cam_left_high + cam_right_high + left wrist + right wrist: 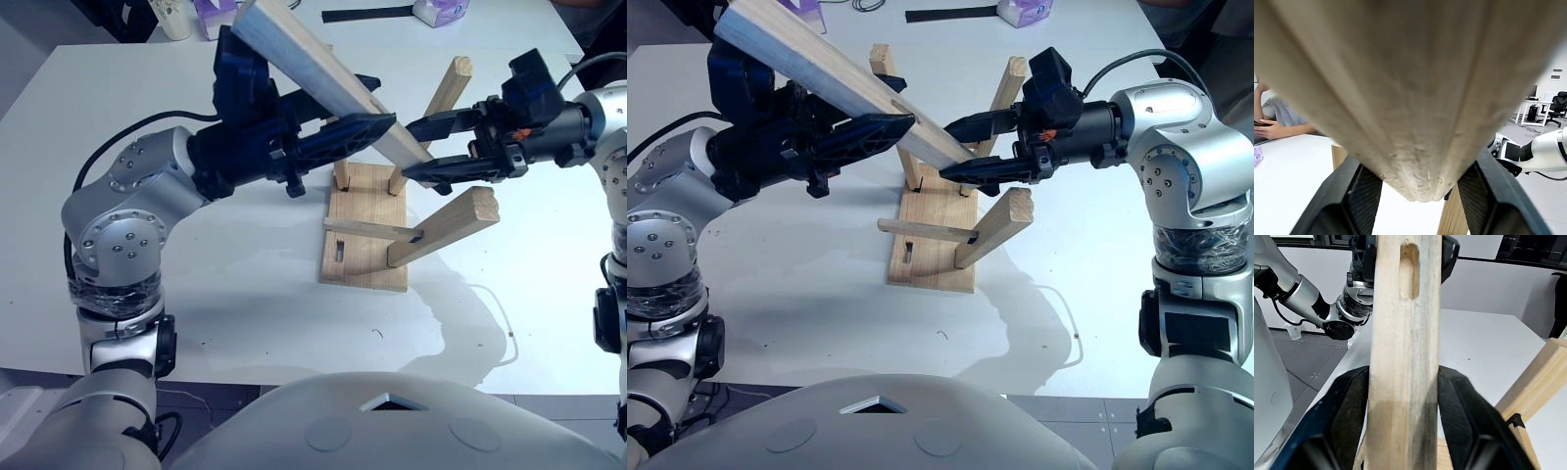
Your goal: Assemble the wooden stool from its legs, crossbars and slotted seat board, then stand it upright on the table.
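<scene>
A long wooden leg [304, 49] with a slot near its lower end [1409, 269] slants down over the table from back left to centre. My left gripper [358, 110] is shut on its middle part. My right gripper [423, 147] is shut on its lower end, with both pads [1352, 416] pressed against its sides. Under that end the slotted seat board [367, 257] lies flat on the table. From the board one leg [453, 83] rises tilted, and a second leg [446, 225] leans low with a thin crossbar [364, 230] plugged into it. Another upright piece [884, 59] stands behind.
White table [245, 284] with bare surface in front of and left of the board. A thin cable [498, 313] lies at the front right. At the back edge are a black strip [367, 14], tissue packs [441, 12] and a white cup [174, 15].
</scene>
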`<state>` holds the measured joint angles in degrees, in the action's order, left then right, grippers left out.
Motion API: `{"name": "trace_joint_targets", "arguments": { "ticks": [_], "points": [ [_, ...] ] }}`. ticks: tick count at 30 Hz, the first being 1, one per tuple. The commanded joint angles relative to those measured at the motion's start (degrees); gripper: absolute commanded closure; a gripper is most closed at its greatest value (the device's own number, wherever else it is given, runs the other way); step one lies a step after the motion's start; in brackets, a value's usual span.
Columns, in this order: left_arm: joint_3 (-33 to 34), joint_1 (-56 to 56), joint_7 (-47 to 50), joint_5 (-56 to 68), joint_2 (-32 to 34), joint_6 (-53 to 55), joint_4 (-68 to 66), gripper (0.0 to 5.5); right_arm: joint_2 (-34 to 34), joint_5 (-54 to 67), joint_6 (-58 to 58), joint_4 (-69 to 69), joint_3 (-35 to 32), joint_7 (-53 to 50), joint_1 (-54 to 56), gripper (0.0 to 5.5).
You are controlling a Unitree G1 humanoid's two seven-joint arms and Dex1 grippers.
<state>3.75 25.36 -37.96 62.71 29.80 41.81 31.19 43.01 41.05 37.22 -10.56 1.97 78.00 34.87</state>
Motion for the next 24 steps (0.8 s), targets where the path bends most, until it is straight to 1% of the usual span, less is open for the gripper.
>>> {"name": "trace_joint_targets", "arguments": {
  "ticks": [1, 8, 13, 14, 17, 21, 24],
  "points": [
    [-1.55, -1.71, -2.23, -2.73, 2.25, 0.47, 0.26, 3.44, 0.24, -0.67, -0.66, 0.38, -0.85, -0.92, 0.79, 3.41],
    [-2.75, -2.67, -3.44, -4.99, 3.41, -0.98, -0.49, 3.45, 0.56, -0.53, -0.34, -0.04, -0.96, -0.36, 0.51, 3.41],
    [-0.29, -0.09, -0.67, -2.46, 1.47, -1.35, -2.62, 3.45, -0.49, -4.83, -3.38, 2.36, -0.08, -3.0, 0.55, 3.41],
    [0.55, 0.66, 0.07, -1.65, 1.1, -1.4, -3.18, 3.45, -0.56, -5.36, -3.89, 2.86, 0.03, -3.22, 0.45, 3.04],
    [2.35, 2.24, 1.34, -0.35, 0.69, -1.51, -4.39, 3.45, -0.46, -7.26, -5.54, 3.61, 0.38, -3.88, -0.25, 2.62],
    [4.03, 3.93, 2.02, 0.69, 0.84, -1.41, -5.25, 3.45, 0.4, -8.82, -6.88, 4.1, 0.19, -3.5, -1.77, 2.57],
    [5.99, 4.66, 0.87, 0.83, 3.51, -1.1, -5.08, 3.46, 1.92, -8.99, -7.29, 4.52, -2.49, -4.42, -3.56, 2.57]
  ]
}}
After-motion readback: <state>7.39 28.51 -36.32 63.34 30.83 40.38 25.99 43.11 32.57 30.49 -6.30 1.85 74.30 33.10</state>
